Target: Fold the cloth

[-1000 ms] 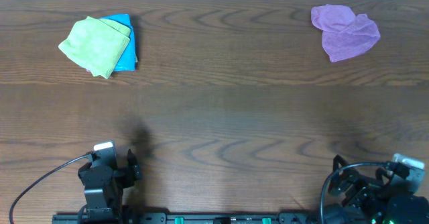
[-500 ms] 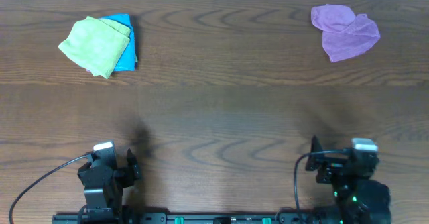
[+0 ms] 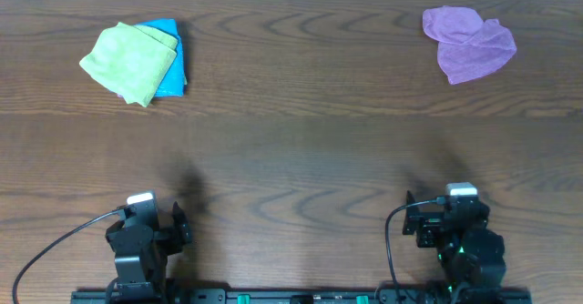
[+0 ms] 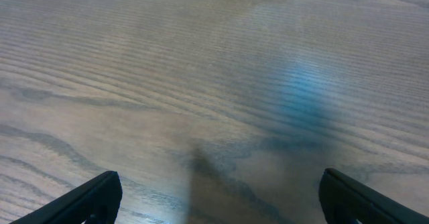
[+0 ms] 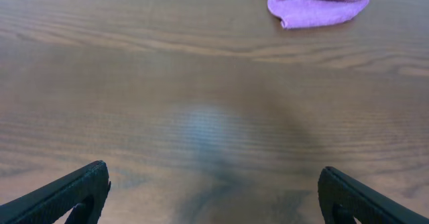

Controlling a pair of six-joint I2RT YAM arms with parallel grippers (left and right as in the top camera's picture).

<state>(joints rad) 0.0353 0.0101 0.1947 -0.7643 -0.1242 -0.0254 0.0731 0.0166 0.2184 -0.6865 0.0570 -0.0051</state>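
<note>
The lime-green cloth lies folded at the far left of the table, partly on top of a bright blue cloth. My left gripper rests near the front edge, far below the cloth, open with nothing between its fingers. My right gripper sits near the front edge on the right, also open and empty; its fingers frame bare wood. The green cloth does not show in either wrist view.
A crumpled purple cloth lies at the far right, also visible at the top of the right wrist view as the purple cloth. The brown wooden table spreads between the cloths and both arms.
The right arm has swung left from the front right corner and now points forward. The left arm and all cloths have stayed in place.
</note>
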